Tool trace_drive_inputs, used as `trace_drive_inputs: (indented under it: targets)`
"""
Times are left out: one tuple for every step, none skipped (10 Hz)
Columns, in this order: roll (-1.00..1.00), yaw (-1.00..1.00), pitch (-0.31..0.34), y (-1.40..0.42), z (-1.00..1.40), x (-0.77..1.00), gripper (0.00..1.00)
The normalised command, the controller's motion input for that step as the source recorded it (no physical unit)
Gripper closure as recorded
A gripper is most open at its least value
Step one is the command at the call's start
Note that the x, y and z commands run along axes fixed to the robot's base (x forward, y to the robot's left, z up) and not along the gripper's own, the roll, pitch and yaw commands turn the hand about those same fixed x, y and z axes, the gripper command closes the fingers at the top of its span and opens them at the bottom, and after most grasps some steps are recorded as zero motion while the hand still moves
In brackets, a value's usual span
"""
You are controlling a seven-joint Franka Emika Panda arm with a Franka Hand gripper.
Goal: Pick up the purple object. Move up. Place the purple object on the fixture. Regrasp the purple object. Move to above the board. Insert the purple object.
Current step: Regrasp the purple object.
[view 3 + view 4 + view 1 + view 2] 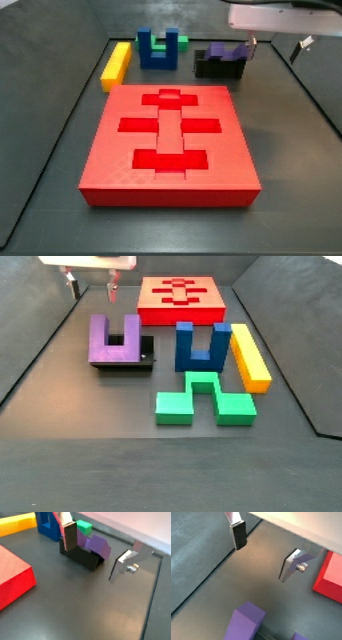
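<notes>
The purple object (116, 340), a U-shaped block with its prongs up, rests on the dark fixture (127, 364) at the left of the floor. It shows on the fixture (83, 558) in a wrist view as the purple object (99, 546), and in a side view (227, 50). My gripper (92, 288) hangs above the floor just beyond the block, towards the board, and does not touch it. The gripper (91, 563) is open, with nothing between its fingers (238, 536). The red board (170, 135) with its recessed cutouts lies flat on the floor.
A blue U-shaped block (201, 346) stands next to the fixture. A yellow bar (249, 356) lies beside it and a green piece (201, 401) lies in front. Raised tray walls (54, 150) border the dark floor on both sides.
</notes>
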Motion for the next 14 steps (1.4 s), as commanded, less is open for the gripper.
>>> trace_drive_inputs:
  targets:
    - [1.0,0.28,0.037,-0.22,-0.07,0.0,0.0]
    - [1.0,0.3,0.06,-0.19,-0.06,0.01,0.0]
    - [1.0,0.32,0.103,-0.16,-0.01,0.06,0.0]
    - [0.69,0.29,0.326,0.0,0.0,0.43,0.0]
    - [0.48,0.27,0.497,0.09,0.1,0.65,0.0]
    - [0.48,0.27,0.517,0.14,0.09,0.67,0.0]
    - [0.51,0.28,0.5,0.17,0.08,0.67,0.0]
    - [0.5,0.3,0.491,0.15,0.05,0.67,0.0]
    - [0.32,0.26,0.366,0.02,0.0,0.59,0.0]
    - [0.0,0.07,0.0,0.0,-0.07,0.18,0.0]
    - [0.0,0.0,-0.051,0.0,0.0,0.0,0.0]
    - [0.17,0.13,-0.017,0.0,-0.07,0.04,0.0]
    - [0.23,0.2,-0.069,0.0,0.0,0.39,0.0]
    - [0.19,0.14,-0.123,0.11,0.02,0.7,0.0]
